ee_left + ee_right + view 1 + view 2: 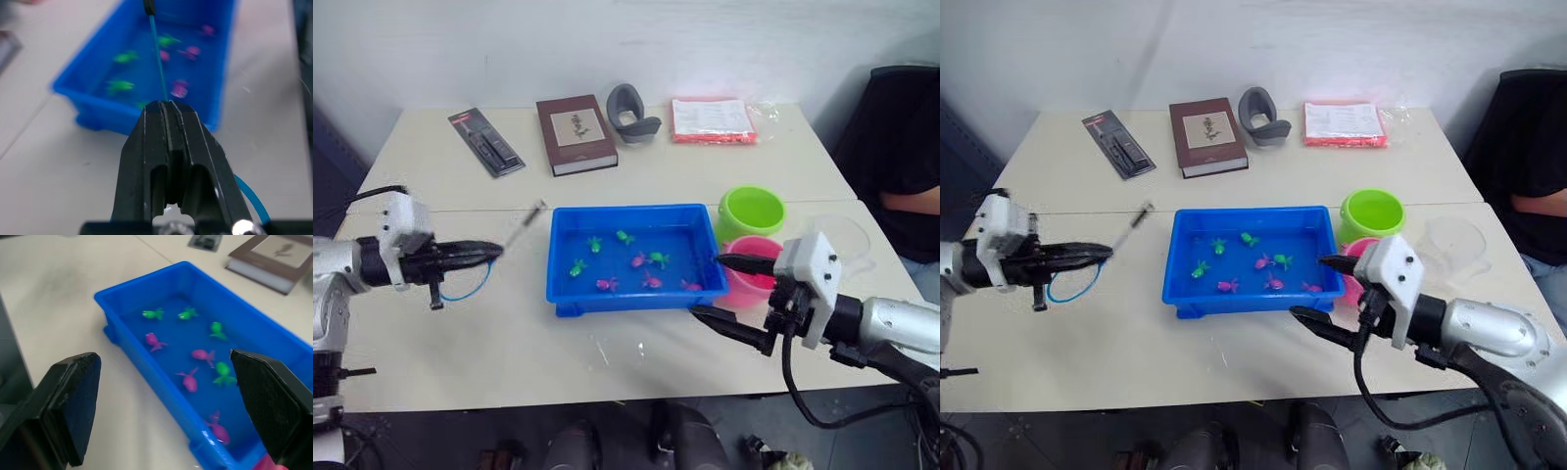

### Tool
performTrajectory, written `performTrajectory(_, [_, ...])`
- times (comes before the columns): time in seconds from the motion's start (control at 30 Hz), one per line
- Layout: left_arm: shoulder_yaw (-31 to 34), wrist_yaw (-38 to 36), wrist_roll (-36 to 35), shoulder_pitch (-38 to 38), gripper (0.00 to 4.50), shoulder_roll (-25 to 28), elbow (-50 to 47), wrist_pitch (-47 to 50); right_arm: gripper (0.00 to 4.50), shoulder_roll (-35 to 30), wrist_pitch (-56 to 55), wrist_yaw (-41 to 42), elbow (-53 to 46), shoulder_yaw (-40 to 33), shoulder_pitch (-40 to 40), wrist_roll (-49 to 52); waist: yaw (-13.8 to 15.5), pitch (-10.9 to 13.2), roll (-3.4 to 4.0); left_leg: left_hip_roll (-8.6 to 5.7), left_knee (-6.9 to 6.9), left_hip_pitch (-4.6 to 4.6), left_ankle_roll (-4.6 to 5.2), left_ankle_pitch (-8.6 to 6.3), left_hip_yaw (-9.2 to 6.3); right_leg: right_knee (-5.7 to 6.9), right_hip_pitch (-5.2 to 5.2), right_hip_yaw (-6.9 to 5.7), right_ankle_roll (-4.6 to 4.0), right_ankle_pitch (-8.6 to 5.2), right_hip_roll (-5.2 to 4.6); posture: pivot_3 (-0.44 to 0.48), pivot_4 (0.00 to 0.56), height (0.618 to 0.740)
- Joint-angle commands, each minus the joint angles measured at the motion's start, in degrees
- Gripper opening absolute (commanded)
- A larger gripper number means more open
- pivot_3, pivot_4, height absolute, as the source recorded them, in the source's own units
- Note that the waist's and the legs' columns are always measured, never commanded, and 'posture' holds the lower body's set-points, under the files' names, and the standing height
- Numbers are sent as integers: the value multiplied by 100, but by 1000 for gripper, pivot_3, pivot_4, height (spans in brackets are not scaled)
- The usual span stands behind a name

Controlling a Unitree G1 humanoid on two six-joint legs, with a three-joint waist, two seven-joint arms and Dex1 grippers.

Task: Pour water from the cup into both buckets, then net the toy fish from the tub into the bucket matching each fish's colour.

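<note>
The blue tub (626,296) sits mid-table with several green fish (593,244) and pink fish (652,281) in it. My left gripper (487,252) is left of the tub and shut on the net's thin stick (524,227), which points toward the tub. The light-blue hoop (468,285) hangs under the fingers. My right gripper (708,285) is open at the tub's front right corner, nothing between its fingers (73,396). Behind it stand the pink bucket (751,279) and the green bucket (751,211). The clear cup (842,235) stands to their right.
Along the table's far edge lie a black flat package (485,142), a brown book (576,134), a grey curved object (631,113) and a red-edged packet (712,119). A person in black (901,166) sits at the right edge.
</note>
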Motion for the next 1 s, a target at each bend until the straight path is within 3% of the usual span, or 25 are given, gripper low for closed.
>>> performTrajectory(0.03, [-896,-550,100,-494,18,21,-690,383,4500,-107,720,-114,288,378,-654,772,1,0,0,0,-1,-2,2,1,0,-1,2,0,2,1,5,0,150,740])
performTrajectory(0.17, [-1879,-484,633,-987,18,-383,-932,267,4500,167,1230,-408,520,939,-1083,972,14,1,-2,5,0,-9,8,3,-4,4,9,4,14,8,54,0,150,740])
performTrajectory(0.33, [-2462,-325,996,-1291,18,-905,-974,150,4500,582,1606,-695,673,1293,-1343,1377,8,2,-4,6,3,-23,14,1,-6,-6,7,-1,21,12,61,0,150,740])
performTrajectory(0.57, [-2579,-47,1001,-1451,18,-1475,-984,381,4500,1057,1957,-1221,946,1516,-1506,2031,14,3,-5,11,7,-25,16,2,-13,-7,8,-3,23,13,63,0,150,740])
performTrajectory(0.9, [-2702,103,1175,-1564,18,-1625,-1170,620,4500,1285,2074,-1499,1188,1562,-1616,2171,16,3,-5,10,11,-26,18,3,-15,-7,10,-4,24,14,60,0,150,740])
performTrajectory(1.0, [-2698,175,1180,-1588,0,-1668,-1166,670,3663,1334,2089,-1528,1227,1560,-1639,2149,14,3,-5,9,11,-27,18,3,-16,-7,10,-4,24,14,60,0,150,740])
